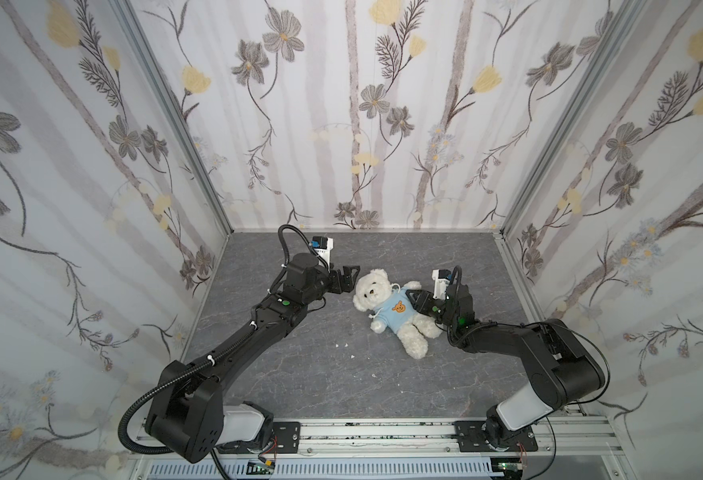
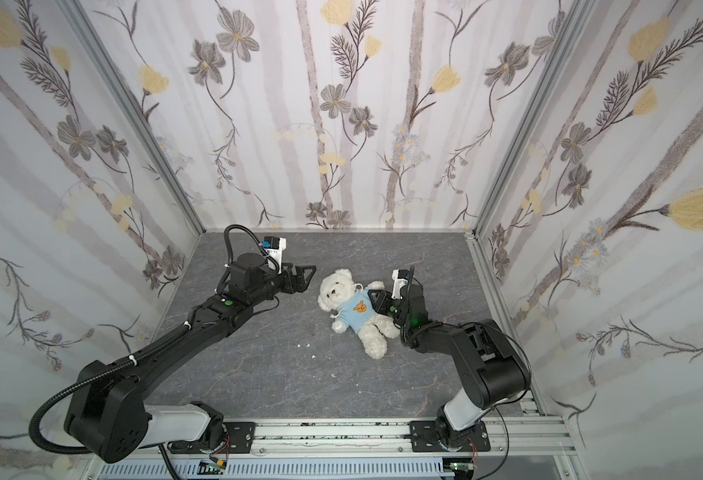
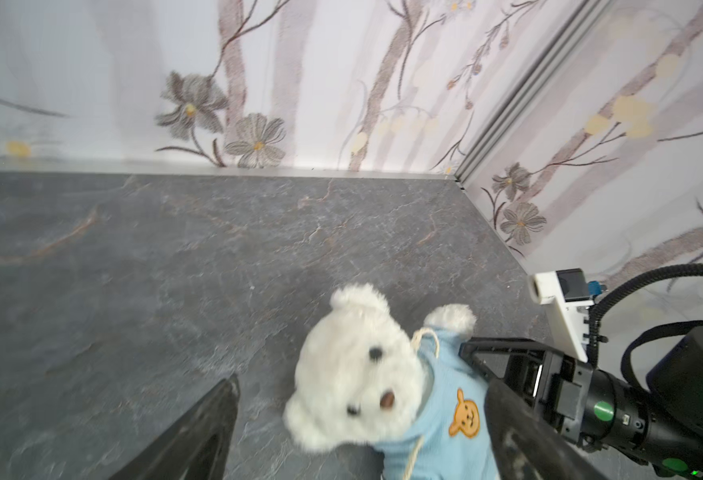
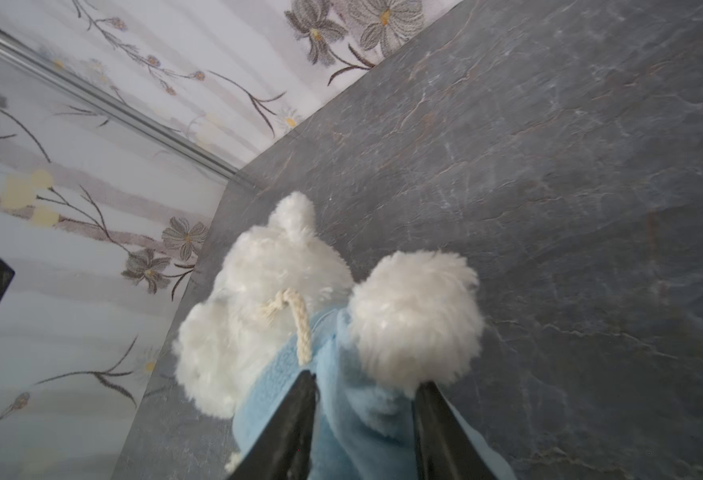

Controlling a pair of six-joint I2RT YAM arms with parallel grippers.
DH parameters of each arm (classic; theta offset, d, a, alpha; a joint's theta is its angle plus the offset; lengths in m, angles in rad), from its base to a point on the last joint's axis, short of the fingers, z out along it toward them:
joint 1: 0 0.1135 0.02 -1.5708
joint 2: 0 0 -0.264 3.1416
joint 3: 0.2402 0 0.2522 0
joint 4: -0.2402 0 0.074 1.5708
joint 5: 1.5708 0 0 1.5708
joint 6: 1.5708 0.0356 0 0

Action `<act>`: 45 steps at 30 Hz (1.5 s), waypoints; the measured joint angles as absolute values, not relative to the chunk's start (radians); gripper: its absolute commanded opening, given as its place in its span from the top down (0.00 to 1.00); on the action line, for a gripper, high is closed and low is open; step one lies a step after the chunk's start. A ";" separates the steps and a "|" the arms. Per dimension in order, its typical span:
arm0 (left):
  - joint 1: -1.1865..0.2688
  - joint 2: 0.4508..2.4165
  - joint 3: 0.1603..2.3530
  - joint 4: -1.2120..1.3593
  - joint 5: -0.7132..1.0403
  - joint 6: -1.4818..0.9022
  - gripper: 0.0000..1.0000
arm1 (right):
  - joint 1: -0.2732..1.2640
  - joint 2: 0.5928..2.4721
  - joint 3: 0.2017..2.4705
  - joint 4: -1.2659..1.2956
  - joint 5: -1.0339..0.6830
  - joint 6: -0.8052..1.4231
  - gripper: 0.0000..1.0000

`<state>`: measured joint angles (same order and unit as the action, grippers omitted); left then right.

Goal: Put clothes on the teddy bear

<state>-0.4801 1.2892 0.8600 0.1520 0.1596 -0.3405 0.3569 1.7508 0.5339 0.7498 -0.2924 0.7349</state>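
Teddy bear [image 1: 372, 291] fluffy; left end effector [image 1: 354, 277] released; right end effector [image 1: 412, 302] grip unclear.

Fluffy white plush teddy bear [image 1: 371, 291] on its back near the middle of the grey stone-patterned worktop [image 1: 341, 382].
Head toward the far left corner, legs toward the near right corner, a light-blue fabric hoodie [image 1: 395, 314] on its torso. The black left gripper [image 1: 354, 277] stands just beside the head, apart, toward the left edge; the black right gripper [image 4: 366, 379] straddles the sleeved arm on the right-edge side. Tiny white scraps [image 1: 345, 344] lie before the bear.
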 measured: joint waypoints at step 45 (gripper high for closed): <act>-0.053 1.584 0.240 1.276 -0.144 -0.027 0.00 | 0.060 1.497 0.176 1.291 0.212 0.018 0.00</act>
